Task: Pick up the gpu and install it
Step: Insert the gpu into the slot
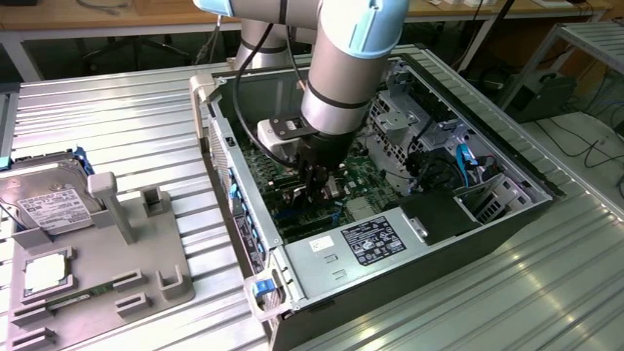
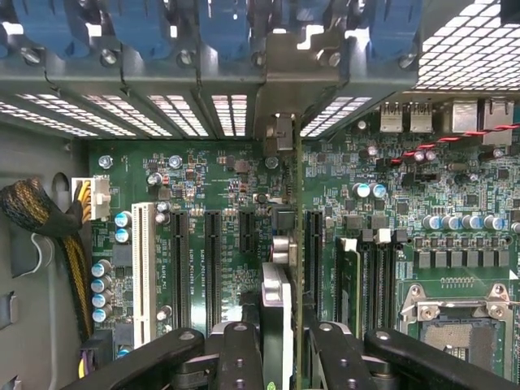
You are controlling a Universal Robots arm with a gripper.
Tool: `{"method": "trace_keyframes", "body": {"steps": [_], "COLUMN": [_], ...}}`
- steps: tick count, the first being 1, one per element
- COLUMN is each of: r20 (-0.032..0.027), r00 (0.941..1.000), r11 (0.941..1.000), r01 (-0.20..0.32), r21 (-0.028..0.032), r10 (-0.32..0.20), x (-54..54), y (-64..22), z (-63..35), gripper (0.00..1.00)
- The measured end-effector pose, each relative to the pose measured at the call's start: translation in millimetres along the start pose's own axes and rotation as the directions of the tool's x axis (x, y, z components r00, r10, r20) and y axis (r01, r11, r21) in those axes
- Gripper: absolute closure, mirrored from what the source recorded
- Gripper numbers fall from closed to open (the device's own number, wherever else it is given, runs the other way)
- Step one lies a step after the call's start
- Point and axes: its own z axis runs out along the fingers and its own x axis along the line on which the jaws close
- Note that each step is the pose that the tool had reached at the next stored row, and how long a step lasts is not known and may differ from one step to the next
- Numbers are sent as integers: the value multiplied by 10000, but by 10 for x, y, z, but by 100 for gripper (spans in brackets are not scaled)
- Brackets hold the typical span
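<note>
My gripper (image 1: 315, 191) is down inside the open computer case (image 1: 292, 281), over the green motherboard (image 1: 366, 175). It is shut on the gpu (image 1: 331, 189), which stands on edge between the fingers. In the wrist view the gpu (image 2: 280, 284) is seen edge-on as a thin upright card running away from the gripper (image 2: 284, 335) toward the case's rear wall. Its metal bracket end (image 2: 280, 134) lies against the row of rear slot openings. The card's lower edge sits in line with the black expansion slots (image 2: 213, 268); I cannot tell whether it is pressed fully in.
On the exterior view's left a grey fixture tray (image 1: 137, 256) holds a silver hard drive (image 1: 49, 201), a processor (image 1: 46, 272) and a green memory stick (image 1: 73, 298). Inside the case are the power supply (image 1: 375, 241), a yellow-black cable bundle (image 2: 49, 227) and a processor socket (image 2: 455, 333).
</note>
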Motion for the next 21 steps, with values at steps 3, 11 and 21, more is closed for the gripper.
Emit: {"method": "trace_keyframes", "body": {"steps": [3,11,21], "r20": [6,4,-1], "r00": [10000,10000,10000], "r11": [10000,10000,9997], "r01": [4,4,28], "r21": [9,31,238], "r10": [-4,-4,-28], "x": [0,0,2], "y": [1,4,31], "z": [11,10,46], "gripper": [72,72,72]}}
